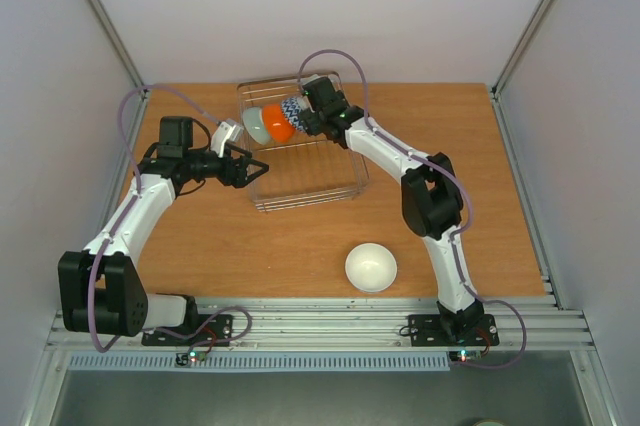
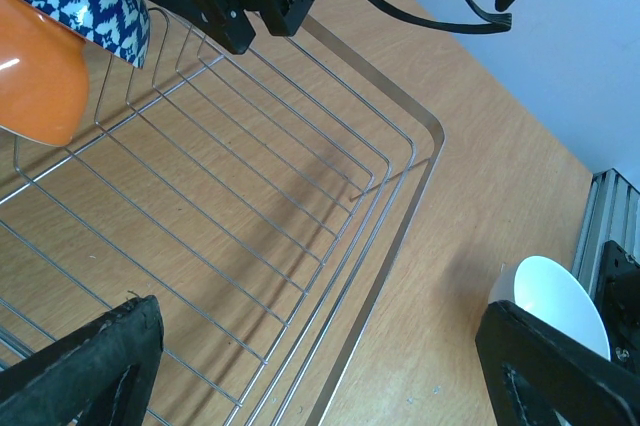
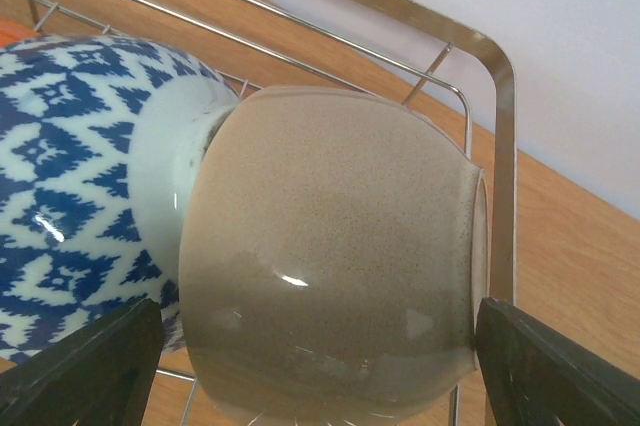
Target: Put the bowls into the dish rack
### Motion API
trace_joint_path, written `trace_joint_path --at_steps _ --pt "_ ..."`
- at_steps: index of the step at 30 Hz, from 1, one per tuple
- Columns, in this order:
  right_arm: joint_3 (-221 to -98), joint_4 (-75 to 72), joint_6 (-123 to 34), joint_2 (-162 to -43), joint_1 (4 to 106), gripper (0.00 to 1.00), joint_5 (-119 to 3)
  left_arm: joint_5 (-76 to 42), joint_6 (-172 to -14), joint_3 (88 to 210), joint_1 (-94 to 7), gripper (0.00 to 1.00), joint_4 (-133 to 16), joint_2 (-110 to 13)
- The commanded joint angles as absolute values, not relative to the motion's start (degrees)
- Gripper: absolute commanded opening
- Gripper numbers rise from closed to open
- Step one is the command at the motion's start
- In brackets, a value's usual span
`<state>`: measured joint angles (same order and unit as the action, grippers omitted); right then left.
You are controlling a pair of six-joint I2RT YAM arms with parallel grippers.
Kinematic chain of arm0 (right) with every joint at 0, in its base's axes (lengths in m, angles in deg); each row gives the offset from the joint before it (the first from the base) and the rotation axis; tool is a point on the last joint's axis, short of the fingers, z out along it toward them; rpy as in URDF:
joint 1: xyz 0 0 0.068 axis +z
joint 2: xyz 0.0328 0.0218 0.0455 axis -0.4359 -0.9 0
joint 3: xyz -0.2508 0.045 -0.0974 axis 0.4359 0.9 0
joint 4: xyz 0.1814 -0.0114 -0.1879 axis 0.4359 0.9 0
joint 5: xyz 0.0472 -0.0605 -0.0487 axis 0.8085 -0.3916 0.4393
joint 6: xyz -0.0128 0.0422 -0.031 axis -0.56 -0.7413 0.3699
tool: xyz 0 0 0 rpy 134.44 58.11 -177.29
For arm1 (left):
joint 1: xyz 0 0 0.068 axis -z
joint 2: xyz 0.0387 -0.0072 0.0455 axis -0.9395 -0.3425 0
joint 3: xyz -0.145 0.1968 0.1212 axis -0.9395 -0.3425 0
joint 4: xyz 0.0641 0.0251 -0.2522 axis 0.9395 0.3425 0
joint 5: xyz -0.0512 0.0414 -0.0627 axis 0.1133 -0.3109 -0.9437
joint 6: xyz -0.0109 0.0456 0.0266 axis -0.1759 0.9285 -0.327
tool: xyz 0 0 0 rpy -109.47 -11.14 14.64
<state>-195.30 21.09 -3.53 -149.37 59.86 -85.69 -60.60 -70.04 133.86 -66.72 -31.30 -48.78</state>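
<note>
Right wrist: right gripper [image 3: 318,318] released, cream bowl [image 3: 330,256] between its jaws in dish rack [image 3: 497,146]; recommend straight withdrawal, sparing zigzag bowl [image 3: 70,196] at left.

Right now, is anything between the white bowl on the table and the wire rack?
Nothing visible. Only bare table lies between the white bowl and the dish rack; the right arm passes beside that path.

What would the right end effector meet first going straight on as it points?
Most likely the cream bowl, which sits right ahead of the right end effector in the dish rack; their gap is unclear.
</note>
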Motion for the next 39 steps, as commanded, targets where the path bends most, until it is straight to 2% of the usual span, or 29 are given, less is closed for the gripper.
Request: trace_joint_path --at_steps 1,9,23,33,39 --pt "-194.50 19.43 -4.79 -145.88 60.14 0.87 -84.26 -61.01 -68.85 133.43 -66.80 0.86 -32.98 -47.82" --pt "-192.72 19.15 -5.75 -143.58 60.08 0.87 -83.01 -60.98 -68.77 133.43 -66.80 0.86 -32.89 -47.65" --pt "-185.42 24.90 -9.05 -131.49 60.29 0.86 -81.44 -60.73 -69.02 133.52 -66.79 0.86 -32.87 -47.46" --pt "-166.95 33.39 -20.35 -113.67 60.54 0.77 -77.55 -61.52 -69.90 133.34 -66.80 0.85 -33.43 -47.84" --pt "-155.48 40.06 -25.04 -102.61 61.74 0.74 -79.47 -62.00 -70.18 133.26 -66.76 0.85 -33.64 -47.56"
